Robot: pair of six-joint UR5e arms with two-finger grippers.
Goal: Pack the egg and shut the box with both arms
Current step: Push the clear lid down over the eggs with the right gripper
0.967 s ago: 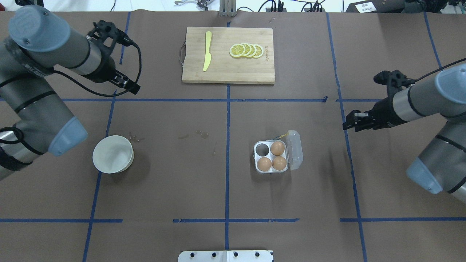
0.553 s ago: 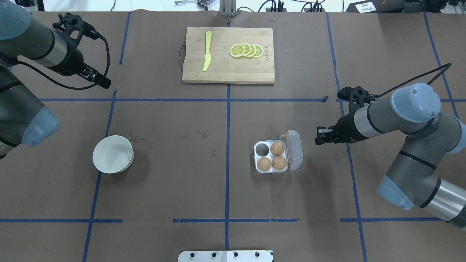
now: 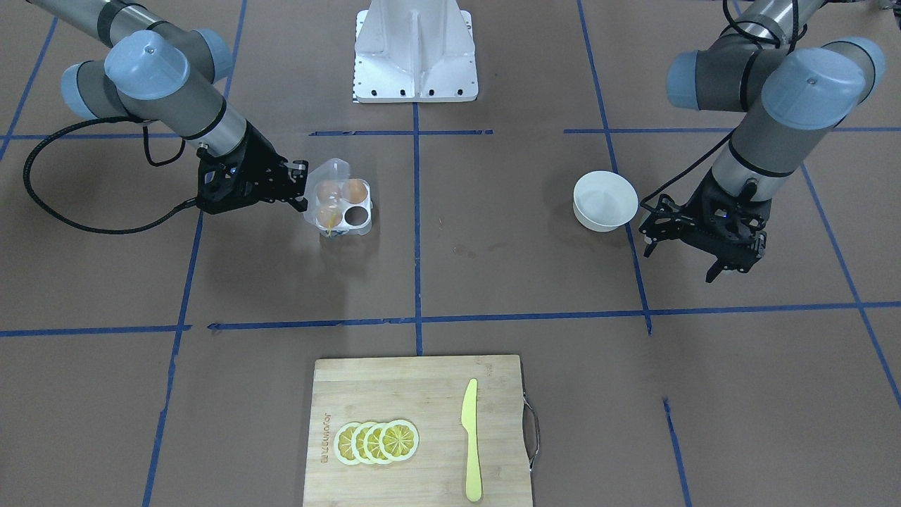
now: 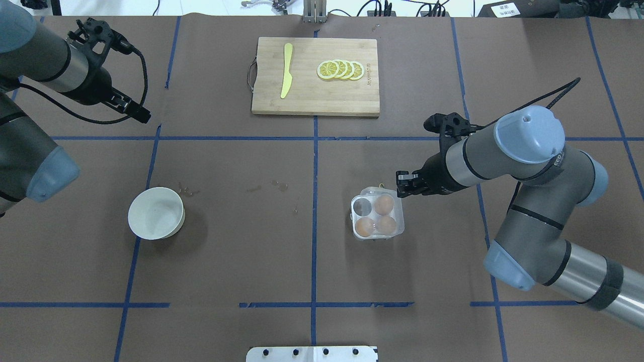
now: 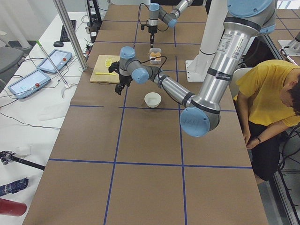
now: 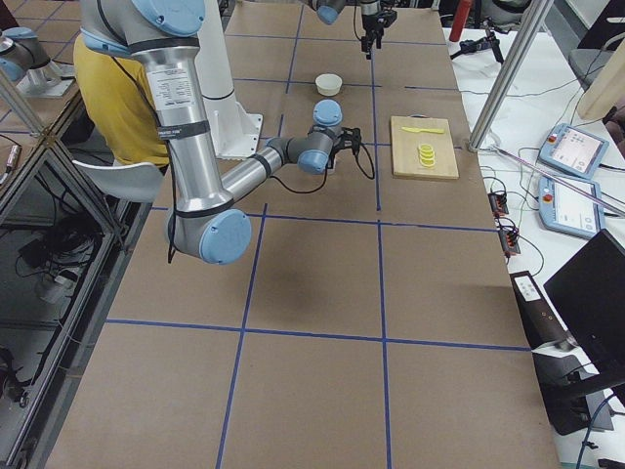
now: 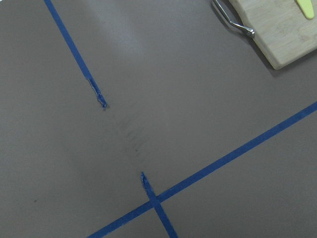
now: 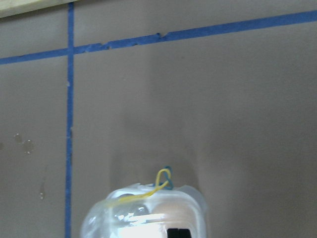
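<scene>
The right end effector (image 4: 402, 184), fingers shut, leans on the lid of the egg carton (image 4: 377, 217), likely folding it shut. The left end effector (image 3: 678, 264), fingers apart, idles near the surface's (image 4: 251, 261) far-left corner.

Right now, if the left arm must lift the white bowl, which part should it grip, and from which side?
Pinch the rim of the white bowl from straight above, one finger inside and one outside. It stands upright and empty, and its round wall gives no flat faces, so the thin rim is probably the surest hold.
</scene>
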